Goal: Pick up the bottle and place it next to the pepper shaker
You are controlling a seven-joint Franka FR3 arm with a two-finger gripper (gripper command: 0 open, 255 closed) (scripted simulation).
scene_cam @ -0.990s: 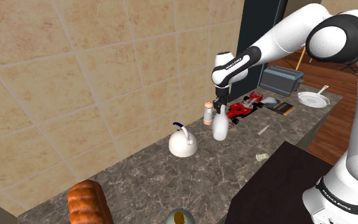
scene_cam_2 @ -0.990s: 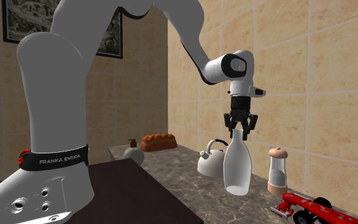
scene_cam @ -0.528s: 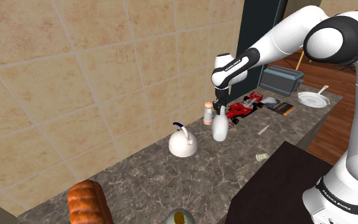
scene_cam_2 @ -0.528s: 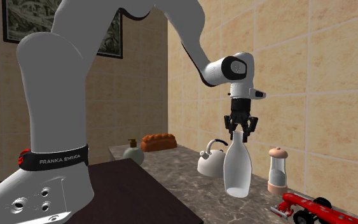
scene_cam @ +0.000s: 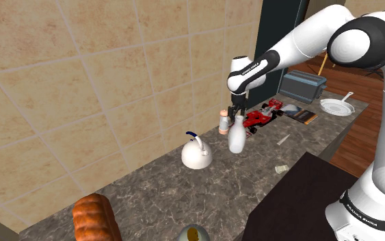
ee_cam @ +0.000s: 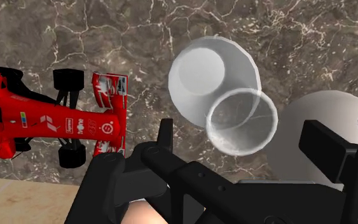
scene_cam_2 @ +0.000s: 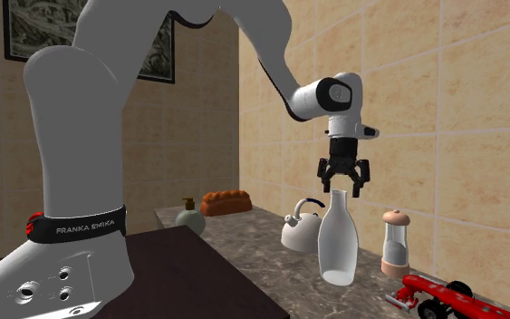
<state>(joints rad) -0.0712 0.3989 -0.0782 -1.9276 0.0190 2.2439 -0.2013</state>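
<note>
The white bottle (scene_cam_2: 337, 240) stands upright on the dark marble counter (scene_cam_2: 271, 263), close beside the pepper shaker (scene_cam_2: 394, 243), which has a pinkish cap and base. In the shoulder view the bottle (scene_cam: 236, 137) is just in front of the shaker (scene_cam: 223, 121). My gripper (scene_cam_2: 343, 177) hangs straight over the bottle's mouth, open, its fingers spread to either side of the neck top without clasping it. From the wrist, the bottle's round mouth (ee_cam: 241, 121) lies between the parted fingers (ee_cam: 323, 145).
A white kettle (scene_cam_2: 300, 227) stands behind the bottle, and a red toy race car (ee_cam: 50, 121) lies on the shaker's other side. A bread loaf (scene_cam: 95, 216) is at the counter's near end. A grey box (scene_cam: 303, 85), a pan (scene_cam: 338, 106) and a book (scene_cam: 300, 114) sit at the far end.
The bottle came down the last bit onto the counter. The fingers, shut on its neck before, have opened and let it go.
</note>
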